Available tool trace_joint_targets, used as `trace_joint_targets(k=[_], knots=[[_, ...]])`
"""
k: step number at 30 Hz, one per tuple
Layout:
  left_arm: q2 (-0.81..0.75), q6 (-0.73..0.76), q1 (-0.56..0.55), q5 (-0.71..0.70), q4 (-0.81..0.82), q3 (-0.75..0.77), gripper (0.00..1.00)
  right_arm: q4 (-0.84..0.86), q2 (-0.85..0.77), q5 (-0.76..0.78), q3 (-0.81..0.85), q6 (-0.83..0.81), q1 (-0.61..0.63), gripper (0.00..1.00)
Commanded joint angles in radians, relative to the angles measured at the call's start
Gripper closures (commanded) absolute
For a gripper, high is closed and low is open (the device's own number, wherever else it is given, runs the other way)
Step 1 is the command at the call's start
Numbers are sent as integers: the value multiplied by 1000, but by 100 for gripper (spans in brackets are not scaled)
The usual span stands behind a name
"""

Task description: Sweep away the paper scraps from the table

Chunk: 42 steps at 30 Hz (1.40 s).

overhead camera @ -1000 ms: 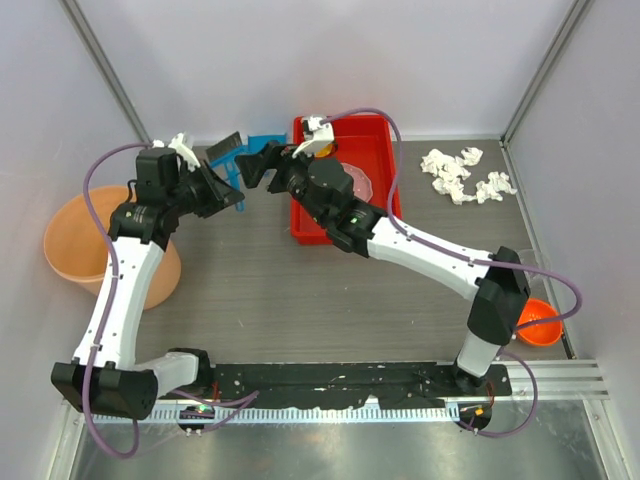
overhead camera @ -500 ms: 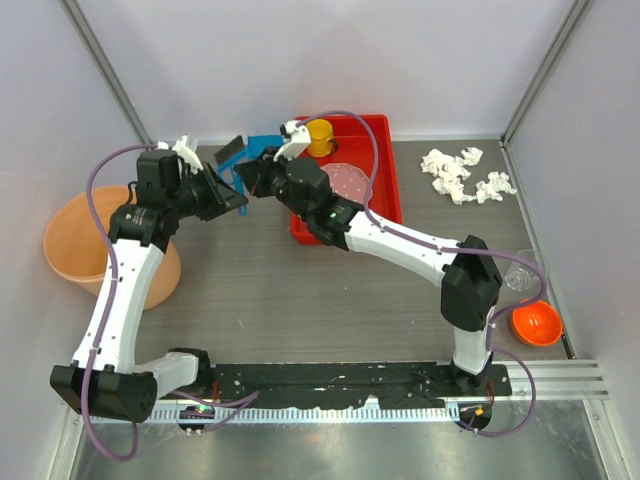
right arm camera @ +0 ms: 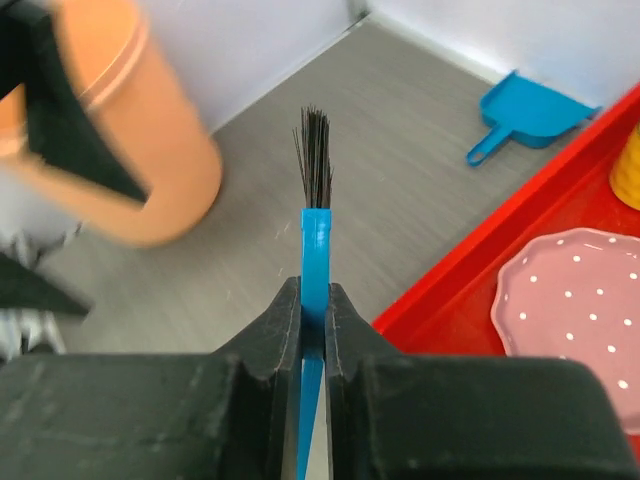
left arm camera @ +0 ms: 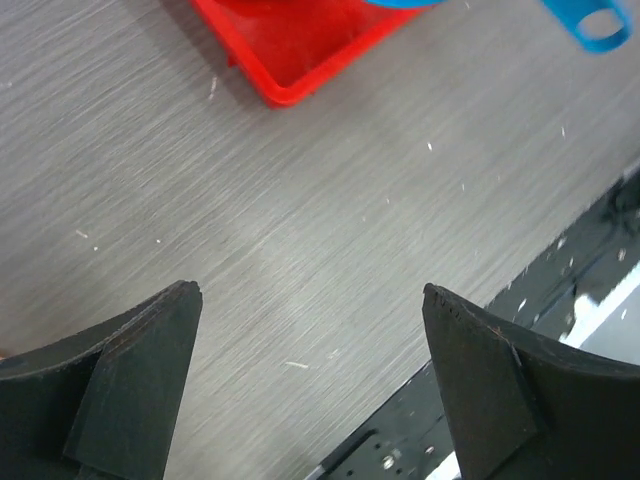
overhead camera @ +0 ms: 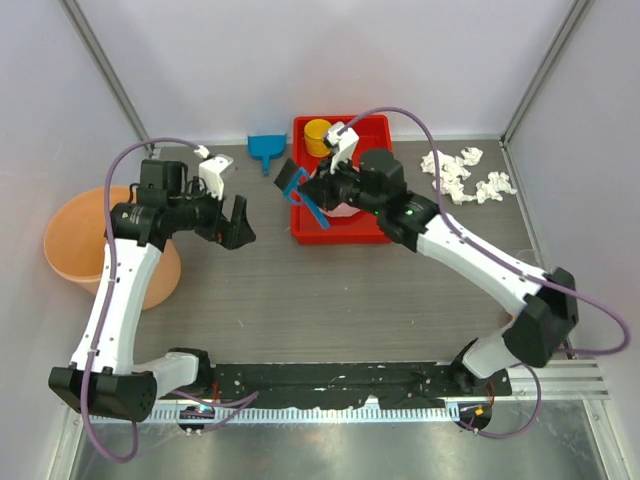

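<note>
Swung back over the red tray [overhead camera: 360, 119], right fingers [right arm camera: 272, 335] clamped on the blue brush [right arm camera: 315, 250], left fingers [left arm camera: 140, 370] spread empty above the worktop [overhead camera: 300, 290]; next, likely hand the brush back to the left fingers.

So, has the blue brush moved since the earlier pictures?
Yes. The blue brush went right, from just left of the blue dustpan to the left rim of the red tray, now clamped in the right pincer.
</note>
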Motion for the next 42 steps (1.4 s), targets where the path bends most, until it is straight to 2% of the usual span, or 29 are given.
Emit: trace_joint_targets(k=[1, 4, 7, 11, 16, 20, 23, 24, 25, 27, 28, 30, 31, 34, 36, 38, 39, 40, 41, 42], knots=[[-8, 388, -17, 205, -169, 74, 3, -250, -165, -310, -15, -298, 31, 99], [-5, 404, -97, 298, -223, 110, 0, -319, -198, -363, -5, -322, 30, 99], [-23, 353, -190, 309, -168, 104, 0, -346, -192, -433, 23, -319, 30, 99], [-24, 269, -223, 306, -97, 127, 0, -375, -170, -544, 58, -320, 31, 99], [-14, 261, -227, 304, -80, 153, 0, -406, -158, -639, 77, -342, 34, 99], [4, 246, -273, 376, -83, 156, 0, -350, -155, -637, 69, -306, 47, 99], [13, 133, -340, 278, 5, 113, 0, -284, -136, -683, 75, -259, 59, 99], [19, 119, -360, 272, 6, 113, 3, -258, -136, -688, 78, -250, 62, 99], [35, 117, -364, 279, -2, 116, 20, -250, -133, -688, 80, -242, 65, 99], [41, 114, -364, 289, -19, 130, 44, -248, -133, -688, 87, -243, 67, 99], [36, 115, -362, 287, -20, 131, 66, -253, -136, -687, 92, -248, 67, 99], [19, 114, -364, 284, -19, 128, 83, -263, -136, -682, 95, -254, 67, 99], [15, 114, -364, 287, -17, 124, 89, -265, -136, -683, 97, -253, 67, 99], [16, 114, -365, 310, -25, 119, 90, -256, -136, -683, 95, -243, 68, 99], [29, 109, -371, 313, -31, 116, 100, -241, -136, -682, 95, -233, 68, 99], [29, 117, -371, 318, -49, 114, 100, -237, -139, -652, 97, -228, 68, 99], [24, 115, -371, 319, -48, 114, 100, -237, -145, -619, 97, -216, 68, 92], [18, 114, -371, 315, -46, 116, 100, -245, -159, -592, 97, -214, 61, 57], [1, 114, -371, 310, -45, 119, 100, -274, -173, -561, 95, -216, 50, 43], [-5, 129, -371, 307, -48, 124, 100, -288, -188, -565, 86, -220, 29, 35]])
